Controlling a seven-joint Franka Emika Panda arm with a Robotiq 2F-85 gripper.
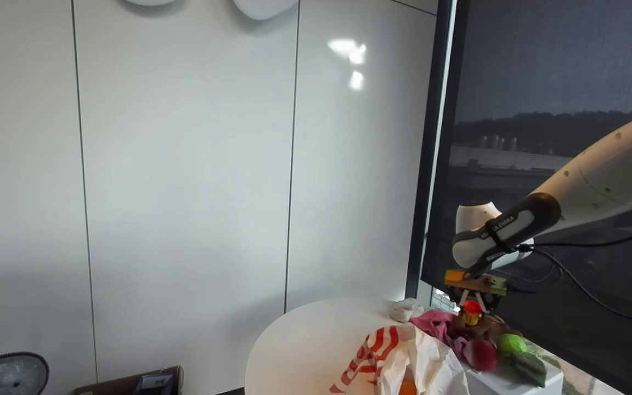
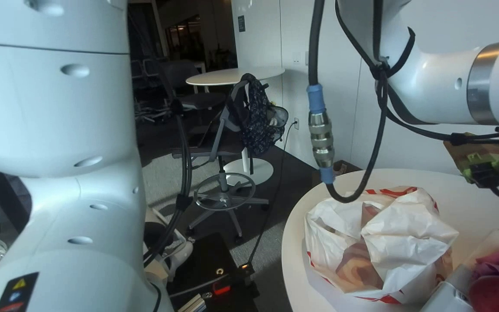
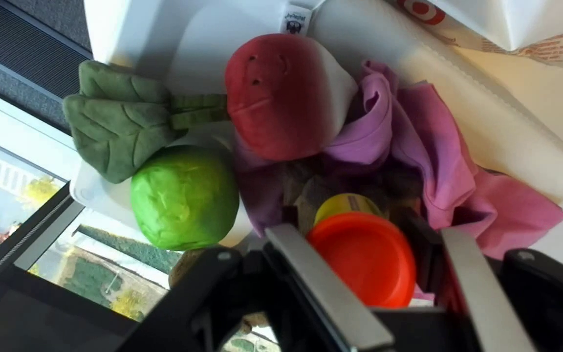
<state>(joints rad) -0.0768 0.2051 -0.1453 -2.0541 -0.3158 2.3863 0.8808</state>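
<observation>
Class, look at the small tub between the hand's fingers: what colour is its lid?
The lid is orange-red; it shows best in the wrist view.

"EMIKA" (image 1: 503,223), warning triangle (image 2: 19,284) on arm (image 1: 596,184)

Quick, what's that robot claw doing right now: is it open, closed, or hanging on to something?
Gripper: closed, holding a red-lidded yellow tub.

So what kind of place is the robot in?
Probably an office or a lab: there's an office chair with a backpack hung on it, a round table beyond it, and a robot arm with cables.
</observation>
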